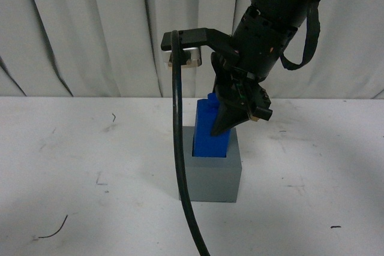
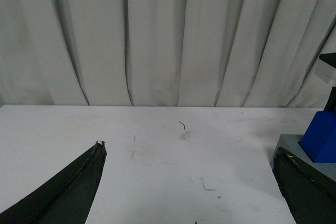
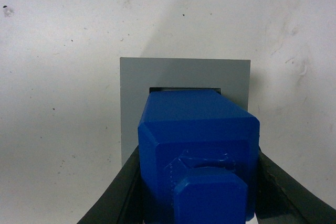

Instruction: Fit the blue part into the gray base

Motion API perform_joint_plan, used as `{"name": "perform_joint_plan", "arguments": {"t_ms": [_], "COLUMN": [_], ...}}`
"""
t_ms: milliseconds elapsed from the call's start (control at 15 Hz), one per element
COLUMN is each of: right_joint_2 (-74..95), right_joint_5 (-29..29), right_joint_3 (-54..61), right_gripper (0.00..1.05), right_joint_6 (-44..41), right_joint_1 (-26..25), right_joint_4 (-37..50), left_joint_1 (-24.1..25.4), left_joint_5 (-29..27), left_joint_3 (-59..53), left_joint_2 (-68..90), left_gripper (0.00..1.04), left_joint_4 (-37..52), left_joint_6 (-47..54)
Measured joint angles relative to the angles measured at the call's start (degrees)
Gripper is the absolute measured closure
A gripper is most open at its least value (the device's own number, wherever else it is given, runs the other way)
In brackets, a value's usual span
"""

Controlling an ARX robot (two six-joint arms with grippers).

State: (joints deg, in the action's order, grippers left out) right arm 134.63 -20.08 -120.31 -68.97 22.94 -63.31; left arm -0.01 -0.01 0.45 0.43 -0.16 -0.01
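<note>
Clamped on the blue part [image 1: 205,133], the jaws of my right gripper [image 1: 223,125] hold it by its sides, with the knob [image 3: 210,195] showing between them. I see its lower end inside the recess of the gray base [image 1: 210,179], and most of the block stands above the rim. The right wrist view shows a thin dark strip of open recess along one side. The base sits mid-table [image 1: 312,166]. My left gripper [image 2: 189,153] has its jaws spread wide on nothing, held well above the table. A black cable [image 1: 178,148] hangs at the base's near left.
</note>
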Motion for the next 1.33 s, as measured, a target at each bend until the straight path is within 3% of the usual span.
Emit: {"name": "perform_joint_plan", "arguments": {"t_ms": [200,1067,1333], "right_joint_2": [0.24,0.33,1.51], "right_joint_5": [3.02,6.54,8.26], "right_joint_3": [-0.42,-0.26,1.07], "right_gripper": [0.58,0.58,0.1], "right_joint_6": [-4.13,-3.63,-5.92], "right_joint_1": [0.26,1.55,1.75], "right_joint_4": [-0.92,-0.74,0.0], "left_joint_1": [0.0,0.0,0.0], "left_joint_5": [0.0,0.0,0.0], "left_joint_3": [0.0,0.0,0.0], "left_joint_2": [0.0,0.0,0.0], "left_gripper": [0.07,0.07,0.07], "left_joint_4": [0.0,-0.02,-0.02], "left_joint_6": [0.0,0.0,0.0]}}
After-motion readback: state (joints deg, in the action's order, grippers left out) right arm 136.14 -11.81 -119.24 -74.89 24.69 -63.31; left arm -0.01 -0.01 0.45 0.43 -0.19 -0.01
